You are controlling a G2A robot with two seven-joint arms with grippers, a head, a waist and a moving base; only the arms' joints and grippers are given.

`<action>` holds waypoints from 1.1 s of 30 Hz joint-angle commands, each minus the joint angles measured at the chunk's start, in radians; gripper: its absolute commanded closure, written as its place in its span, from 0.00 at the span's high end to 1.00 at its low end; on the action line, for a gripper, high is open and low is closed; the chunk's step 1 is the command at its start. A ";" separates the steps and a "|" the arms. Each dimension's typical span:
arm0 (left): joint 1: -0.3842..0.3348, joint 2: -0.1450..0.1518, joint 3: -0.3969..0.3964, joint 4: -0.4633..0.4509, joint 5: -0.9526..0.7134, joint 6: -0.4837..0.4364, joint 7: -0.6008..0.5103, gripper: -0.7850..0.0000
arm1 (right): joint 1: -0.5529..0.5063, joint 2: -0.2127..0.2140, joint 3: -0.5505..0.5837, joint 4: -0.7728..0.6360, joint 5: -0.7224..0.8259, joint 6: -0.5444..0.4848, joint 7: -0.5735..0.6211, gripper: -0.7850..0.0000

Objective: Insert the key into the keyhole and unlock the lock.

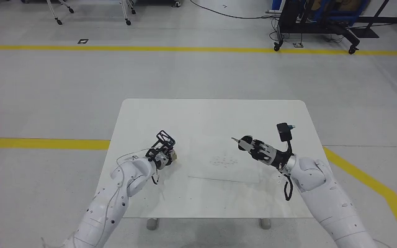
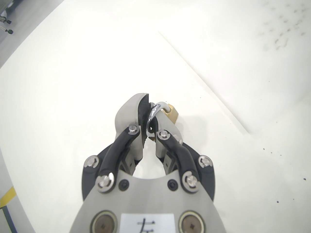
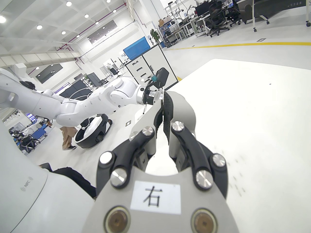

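Top view is showing the white surface [image 1: 205,118] with a thin sheet [image 1: 214,170] lying on its middle, faint dark marks dotting it. The left arm [image 1: 133,177] is hanging over the near left part of the surface, its jaws clenched on the lock [image 1: 174,157], whose brass body is sticking out toward the sheet's edge. The right arm [image 1: 316,180] is hovering over the near right part, its jaws gripping the key [image 1: 236,140], whose thin silver blade is pointing across the sheet toward the lock. Key and lock are sitting well apart, with the sheet's marks lying between them. Left wrist view is showing the left jaws pinching the silver shackle [image 2: 155,110] between their black pads [image 2: 142,112], while the lock [image 2: 173,113] is jutting out past one fingertip, on the side facing the sheet [image 2: 243,61]. The lock is casting a soft shadow on the surface [image 2: 97,61], but whether it is touching the surface I cannot tell. Right wrist view is showing the right jaws pressed tight together, pad against pad, tilted above the surface [image 3: 243,98]. Farther off, the left arm [image 3: 97,98] is hanging over the surface's left side.
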 commanded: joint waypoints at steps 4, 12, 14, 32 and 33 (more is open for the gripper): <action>0.003 0.004 -0.033 0.001 -0.119 -0.114 0.067 0.00 | 0.000 0.000 0.000 0.000 0.000 0.000 0.000 0.00; 0.005 0.004 -0.035 -0.001 -0.142 -0.136 0.081 0.00 | 0.000 0.000 0.000 0.000 0.000 0.000 0.000 0.00; 0.003 -0.001 -0.036 0.021 -0.269 -0.181 0.085 0.00 | 0.000 0.000 0.000 0.000 0.000 0.000 0.000 0.00; -0.309 -0.076 0.091 0.355 -1.000 -0.249 -0.196 0.00 | 0.081 -0.067 -0.168 0.033 -0.057 0.046 -0.235 0.00; -0.309 -0.076 0.091 0.355 -1.000 -0.249 -0.196 0.00 | 0.081 -0.067 -0.168 0.033 -0.057 0.046 -0.235 0.00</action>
